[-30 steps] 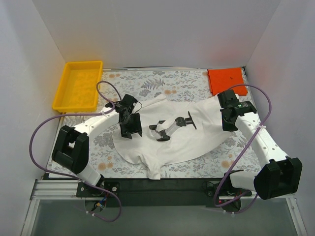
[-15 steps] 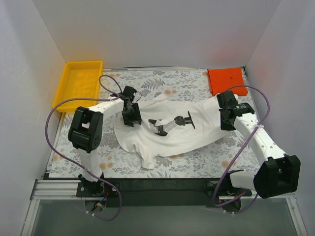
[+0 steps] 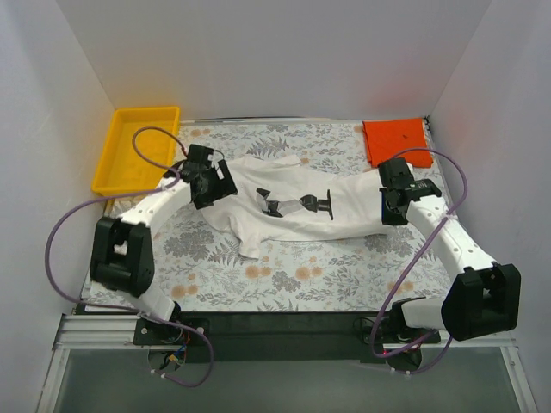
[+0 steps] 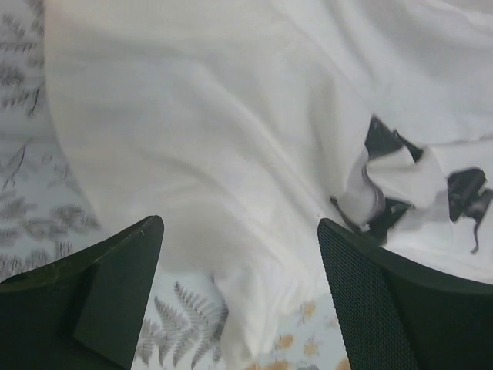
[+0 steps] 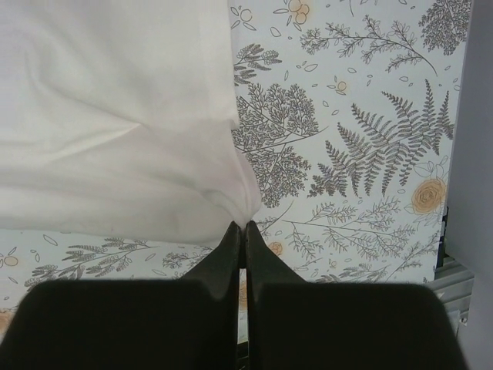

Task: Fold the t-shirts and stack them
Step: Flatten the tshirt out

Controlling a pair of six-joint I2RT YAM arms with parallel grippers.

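Note:
The white t-shirt (image 3: pixel 349 215) lies stretched across the middle of the floral table, its black print (image 3: pixel 297 204) facing up. My left gripper (image 3: pixel 213 188) hovers over the shirt's left end. In the left wrist view it (image 4: pixel 239 227) stands open, with the white cloth (image 4: pixel 231 116) and print (image 4: pixel 400 185) spread below the gap. My right gripper (image 3: pixel 392 211) is at the shirt's right end. The right wrist view shows it (image 5: pixel 245 225) shut on a pinched corner of the white shirt (image 5: pixel 115 116). The orange-red t-shirt (image 3: pixel 396 142) lies folded at the back right corner.
A yellow tray (image 3: pixel 138 148) sits at the back left corner, just behind the left arm. White walls close the table on the left, back and right. Bare floral tablecloth (image 3: pixel 301 275) shows between the shirt and the near edge.
The white shirt has been drawn away from the near edge and stretched out flatter. My left gripper moved back and left and opened, letting go of the cloth. The right gripper stayed shut.

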